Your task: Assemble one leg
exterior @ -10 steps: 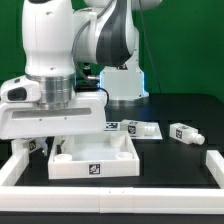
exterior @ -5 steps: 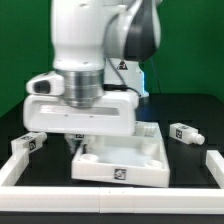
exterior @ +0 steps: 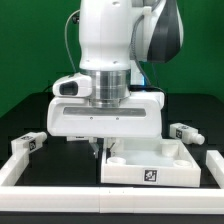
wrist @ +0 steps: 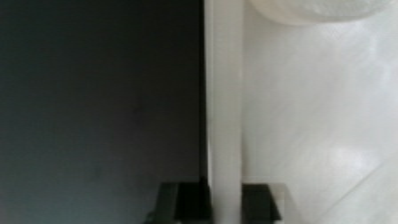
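My gripper [exterior: 103, 150] is shut on the wall of the large square white tray [exterior: 130, 172], low over the black table. In the wrist view the two black fingers [wrist: 183, 200] stand on either side of the tray's thin white wall [wrist: 222, 100], with my gripper [wrist: 222, 195] closed on it. One leg [exterior: 28, 142], a small white peg-block with a square tag, lies at the exterior view's left. Another leg [exterior: 184, 132] lies at the exterior view's right, just behind the tray. Any other legs are hidden behind the arm.
A raised white border [exterior: 60, 200] runs along the front of the table and up both sides [exterior: 214, 163]. The tray's right wall sits close to the right side border. The arm's wide white hand block [exterior: 105, 110] hides the table's middle. A green backdrop stands behind.
My gripper and the tray have slid together toward the exterior view's right, from the left half to the right half of the table. The two visible legs have stayed put.
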`<state>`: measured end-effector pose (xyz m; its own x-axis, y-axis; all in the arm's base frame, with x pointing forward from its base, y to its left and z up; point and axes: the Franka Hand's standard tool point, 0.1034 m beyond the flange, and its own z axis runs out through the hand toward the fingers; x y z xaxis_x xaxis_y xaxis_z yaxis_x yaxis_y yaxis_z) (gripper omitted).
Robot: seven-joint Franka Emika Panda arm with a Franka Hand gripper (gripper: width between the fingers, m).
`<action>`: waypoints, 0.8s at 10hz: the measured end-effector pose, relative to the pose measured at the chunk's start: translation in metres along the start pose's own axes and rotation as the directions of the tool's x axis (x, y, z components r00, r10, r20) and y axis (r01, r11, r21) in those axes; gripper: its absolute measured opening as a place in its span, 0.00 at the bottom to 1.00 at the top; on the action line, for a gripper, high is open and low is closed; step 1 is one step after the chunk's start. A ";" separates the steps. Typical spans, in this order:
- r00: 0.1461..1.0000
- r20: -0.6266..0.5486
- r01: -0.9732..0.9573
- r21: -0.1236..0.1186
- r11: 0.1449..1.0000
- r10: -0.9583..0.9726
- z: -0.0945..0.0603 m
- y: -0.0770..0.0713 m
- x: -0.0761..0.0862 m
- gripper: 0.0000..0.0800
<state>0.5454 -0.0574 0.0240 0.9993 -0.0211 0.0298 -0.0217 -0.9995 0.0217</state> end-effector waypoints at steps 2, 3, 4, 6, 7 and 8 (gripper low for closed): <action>1.000 0.001 0.003 0.000 1.000 -0.003 0.000 0.000 0.000 0.07; 1.000 0.001 0.003 0.000 1.000 -0.003 0.000 0.000 0.000 0.07; 1.000 0.001 0.003 0.000 1.000 -0.003 0.000 -0.001 0.000 0.07; 1.000 -0.003 0.012 0.001 1.000 -0.012 0.002 -0.007 0.007 0.07; 1.000 -0.013 0.014 0.001 1.000 -0.014 0.003 -0.016 0.018 0.07; 0.999 -0.023 0.025 0.003 1.000 -0.025 0.002 -0.024 0.027 0.07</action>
<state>0.5725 -0.0339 0.0220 0.9986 0.0043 0.0526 0.0033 -0.9998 0.0196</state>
